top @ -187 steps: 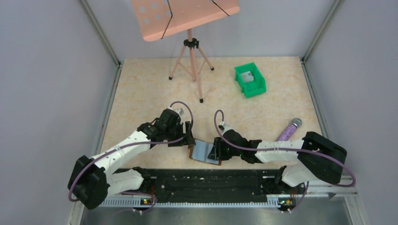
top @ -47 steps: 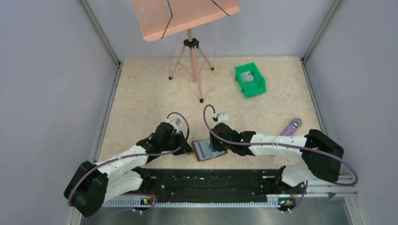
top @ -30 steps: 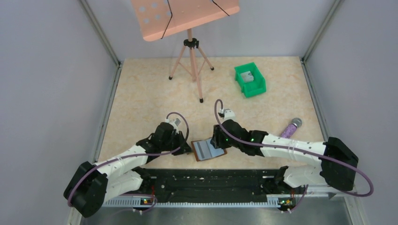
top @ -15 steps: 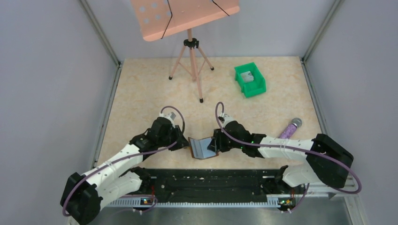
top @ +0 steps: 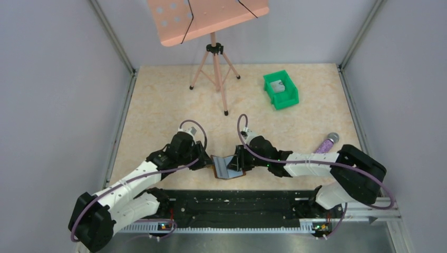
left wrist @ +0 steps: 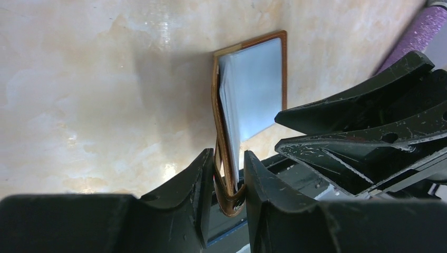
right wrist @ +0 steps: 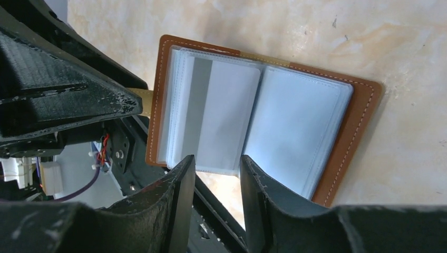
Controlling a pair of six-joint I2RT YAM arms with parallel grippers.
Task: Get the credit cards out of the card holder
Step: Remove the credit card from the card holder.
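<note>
Flanking card holder (left wrist: 253,89): left fingers (left wrist: 179,211).

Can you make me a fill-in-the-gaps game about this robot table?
The small plastic bin at the far right of the table is coloured ____. The sparkly microphone lying on the right side is coloured ____. The brown leather wallet at the near edge lies ____, showing blue-grey pockets. The pink music stand has ____ thin legs.
Missing words: green, purple, open, three.
</note>
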